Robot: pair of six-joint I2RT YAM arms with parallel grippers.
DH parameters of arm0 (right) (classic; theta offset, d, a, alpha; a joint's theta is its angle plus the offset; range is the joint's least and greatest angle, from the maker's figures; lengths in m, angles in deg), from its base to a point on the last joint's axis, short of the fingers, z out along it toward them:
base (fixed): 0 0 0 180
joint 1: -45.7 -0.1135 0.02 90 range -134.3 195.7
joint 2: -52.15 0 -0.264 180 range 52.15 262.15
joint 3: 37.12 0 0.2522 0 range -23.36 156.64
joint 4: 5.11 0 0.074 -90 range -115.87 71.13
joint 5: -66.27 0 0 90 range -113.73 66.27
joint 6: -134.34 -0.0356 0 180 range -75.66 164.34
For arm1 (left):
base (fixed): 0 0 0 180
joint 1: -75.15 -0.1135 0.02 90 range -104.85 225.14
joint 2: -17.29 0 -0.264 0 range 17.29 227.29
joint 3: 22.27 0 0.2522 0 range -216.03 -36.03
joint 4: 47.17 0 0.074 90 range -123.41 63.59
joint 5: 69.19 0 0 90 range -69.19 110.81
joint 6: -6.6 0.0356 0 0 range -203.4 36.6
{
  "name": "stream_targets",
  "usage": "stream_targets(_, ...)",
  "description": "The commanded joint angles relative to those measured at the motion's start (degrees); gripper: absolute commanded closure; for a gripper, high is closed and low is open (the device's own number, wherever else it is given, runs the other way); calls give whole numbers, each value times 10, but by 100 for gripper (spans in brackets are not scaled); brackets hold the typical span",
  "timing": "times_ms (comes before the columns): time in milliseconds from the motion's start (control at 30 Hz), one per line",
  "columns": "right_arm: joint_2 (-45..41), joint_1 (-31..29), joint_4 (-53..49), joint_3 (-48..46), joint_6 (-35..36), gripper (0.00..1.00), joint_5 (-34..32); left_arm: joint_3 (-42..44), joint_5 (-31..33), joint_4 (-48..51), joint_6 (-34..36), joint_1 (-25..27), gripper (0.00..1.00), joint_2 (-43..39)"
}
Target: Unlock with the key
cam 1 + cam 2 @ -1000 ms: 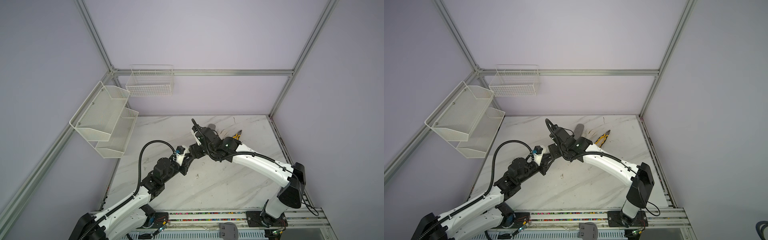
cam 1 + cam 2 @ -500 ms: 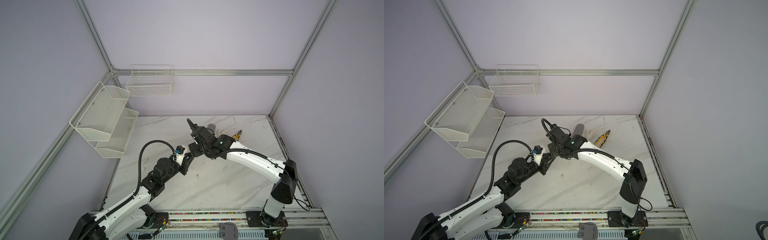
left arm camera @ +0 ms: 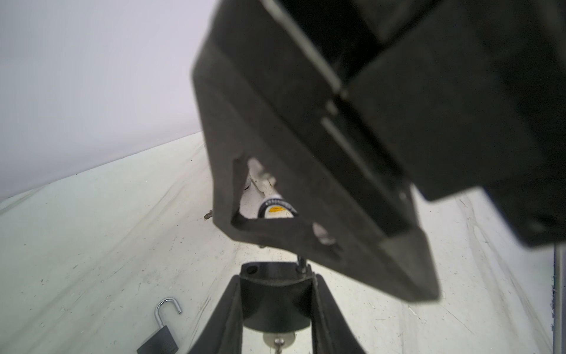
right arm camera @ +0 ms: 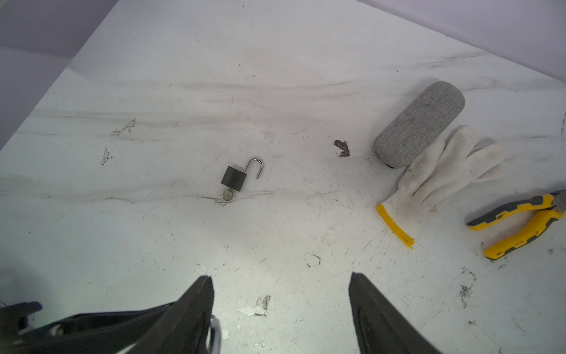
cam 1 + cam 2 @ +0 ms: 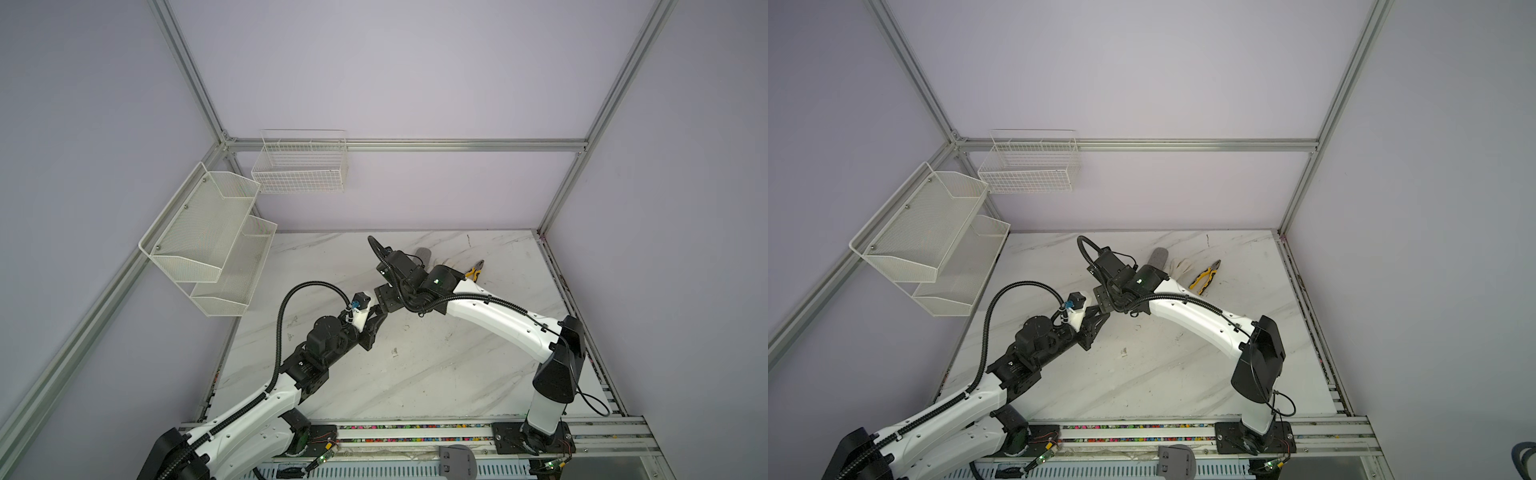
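In both top views my left gripper (image 5: 379, 315) and right gripper (image 5: 1102, 301) meet mid-table, nearly touching.

Left wrist: my left fingers pinch a black padlock body (image 3: 275, 294), with a silver key (image 3: 278, 340) at its base.

Right wrist: my right jaws are spread and empty. A second black padlock (image 4: 233, 178), shackle open and keyed, lies on the white marble tabletop (image 4: 275, 92).

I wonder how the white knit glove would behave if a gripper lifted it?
The glove lies flat and creased, so it would probably droop limply. Its knit fabric looks light and grippy, so it seems unlikely to slip or roll.
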State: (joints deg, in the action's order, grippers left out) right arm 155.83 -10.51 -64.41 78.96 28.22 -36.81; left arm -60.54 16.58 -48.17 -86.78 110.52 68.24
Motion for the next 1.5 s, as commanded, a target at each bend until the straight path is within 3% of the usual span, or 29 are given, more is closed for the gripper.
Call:
stream_targets(0,6,5,-25,22,4,27,-14,14,8,-28,14,1,100,-10)
stream_targets(567,6,22,-43,16,20,26,-12,15,19,-32,18,1,100,-7)
stream_targets(933,-38,25,-32,-26,34,26,33,14,26,-45,15,1,100,1)
stream_targets(1200,-63,34,-28,-62,18,25,8,8,29,-44,8,1,100,10)
stream_targets(1333,-97,69,3,-100,0,23,7,-7,47,-7,-10,1,100,10)
stream_targets(1467,-150,110,76,-173,-20,21,36,-54,70,96,-84,2,100,25)
